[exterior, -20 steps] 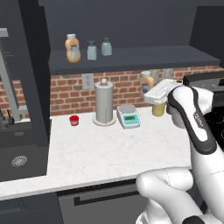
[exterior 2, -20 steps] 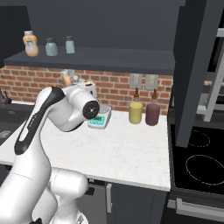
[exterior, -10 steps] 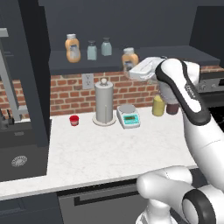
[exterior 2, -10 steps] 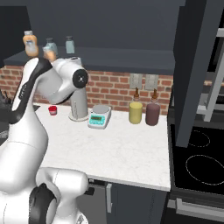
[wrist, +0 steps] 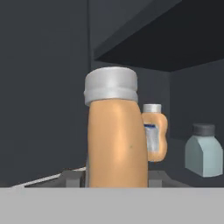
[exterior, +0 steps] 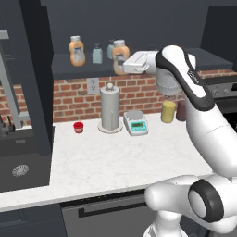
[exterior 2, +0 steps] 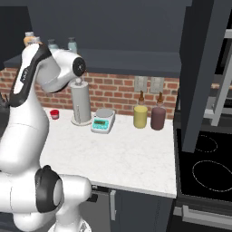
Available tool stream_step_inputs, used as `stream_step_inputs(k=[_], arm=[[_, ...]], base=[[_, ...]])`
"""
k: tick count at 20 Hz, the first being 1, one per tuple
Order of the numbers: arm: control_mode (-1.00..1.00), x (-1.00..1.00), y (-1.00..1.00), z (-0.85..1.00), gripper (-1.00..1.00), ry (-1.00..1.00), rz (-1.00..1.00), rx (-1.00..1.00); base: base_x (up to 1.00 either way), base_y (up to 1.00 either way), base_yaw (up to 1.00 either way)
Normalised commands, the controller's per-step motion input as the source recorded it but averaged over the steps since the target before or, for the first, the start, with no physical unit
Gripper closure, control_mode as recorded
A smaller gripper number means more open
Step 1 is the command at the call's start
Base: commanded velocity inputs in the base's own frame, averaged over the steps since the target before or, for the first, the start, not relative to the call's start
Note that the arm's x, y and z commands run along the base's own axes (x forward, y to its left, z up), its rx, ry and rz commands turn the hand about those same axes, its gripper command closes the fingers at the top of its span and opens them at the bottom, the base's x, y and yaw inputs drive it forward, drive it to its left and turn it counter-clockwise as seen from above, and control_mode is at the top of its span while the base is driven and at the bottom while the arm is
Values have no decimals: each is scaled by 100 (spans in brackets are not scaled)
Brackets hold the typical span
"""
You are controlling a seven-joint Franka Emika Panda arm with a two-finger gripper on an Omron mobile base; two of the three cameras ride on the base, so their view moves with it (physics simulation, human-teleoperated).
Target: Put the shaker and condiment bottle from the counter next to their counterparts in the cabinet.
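My gripper (exterior: 122, 63) is shut on the orange condiment bottle (exterior: 121, 56), holding it upright just in front of the dark cabinet shelf (exterior: 65, 69). In the hand view that bottle (wrist: 116, 144) looms close, whitish cap on top. Behind it stand a matching orange bottle (wrist: 155, 136) and a pale teal shaker (wrist: 204, 151) with a dark cap. In the left base view the other orange bottle (exterior: 76, 50) stands at the shelf's left, then a shaker (exterior: 96, 53), then a second shaker (exterior: 111, 46) half hidden by the held bottle. Both shakers (exterior 2: 53, 44) (exterior 2: 72, 44) also appear in the right base view.
On the white marbled counter (exterior: 115, 162) stand a tall silver cylinder with a knob (exterior: 110, 109), a small scale (exterior: 136, 124), a red cup (exterior: 78, 127), a yellow-green bottle (exterior: 168, 111) and a maroon bottle (exterior: 181, 110). A stovetop (exterior 2: 204, 158) lies to the right.
The arm has swung up and left, carrying the orange bottle from counter height along the shelf front to just right of the two shakers. Everything on the counter has stayed put.
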Motion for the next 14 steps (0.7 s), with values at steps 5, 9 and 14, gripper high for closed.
stream_step_inputs(k=[5, 9, 14], arm=[[-100, 26, 25, 2, 100, 0, 0, 15], [-100, 6, 37, -8, 100, 1, 3, 5], [-100, 0, 47, -6, 100, 0, 7, 1]], base=[[0, 0, 0], [0, 0, 0], [0, 0, 0]])
